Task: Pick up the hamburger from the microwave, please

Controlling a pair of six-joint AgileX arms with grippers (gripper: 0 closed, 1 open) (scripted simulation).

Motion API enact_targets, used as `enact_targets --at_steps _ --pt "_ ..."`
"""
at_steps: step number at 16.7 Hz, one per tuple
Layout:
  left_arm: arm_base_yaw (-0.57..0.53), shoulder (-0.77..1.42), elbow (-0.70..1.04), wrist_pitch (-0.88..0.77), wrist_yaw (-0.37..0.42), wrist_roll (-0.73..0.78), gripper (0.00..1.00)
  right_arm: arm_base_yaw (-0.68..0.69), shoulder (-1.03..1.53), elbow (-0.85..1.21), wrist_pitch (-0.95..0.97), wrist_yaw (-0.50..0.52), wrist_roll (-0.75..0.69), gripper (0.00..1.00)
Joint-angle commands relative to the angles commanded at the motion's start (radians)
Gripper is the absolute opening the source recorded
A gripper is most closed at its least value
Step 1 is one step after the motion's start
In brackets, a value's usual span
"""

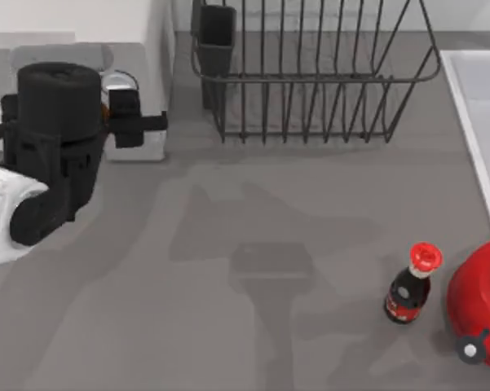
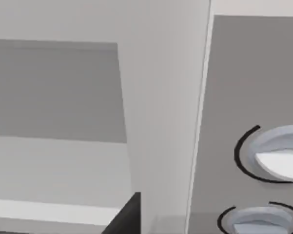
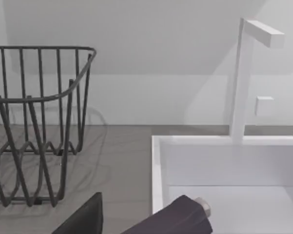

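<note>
Left pincer (image 1: 134,122) at the one microwave (image 1: 151,49), two knobs (image 2: 275,153).

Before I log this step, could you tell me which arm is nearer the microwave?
Left. The left gripper is at the microwave front; the right arm is away by the sink.

Even, bright light — soft shadows

— What does the left arm (image 1: 33,195) look like from above?
— White rounded link at the table's left edge, then matte black: a fat cylindrical wrist housing and blocky body.
— And its gripper?
— The left gripper (image 1: 134,122) is black too, with flat, squared fingers.
</note>
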Motion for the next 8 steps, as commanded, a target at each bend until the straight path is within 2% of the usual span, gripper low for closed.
enact_targets --at_steps 4,8 --pt "-0.087 -0.141 -0.139 -0.041 -0.084 -0.032 0.0 0.0 0.0 0.0 0.0 0.0 0.0 1.0" --pt "-0.093 -0.15 -0.148 -0.044 -0.09 -0.034 0.0 0.0 0.0 0.0 0.0 0.0 0.0 1.0"
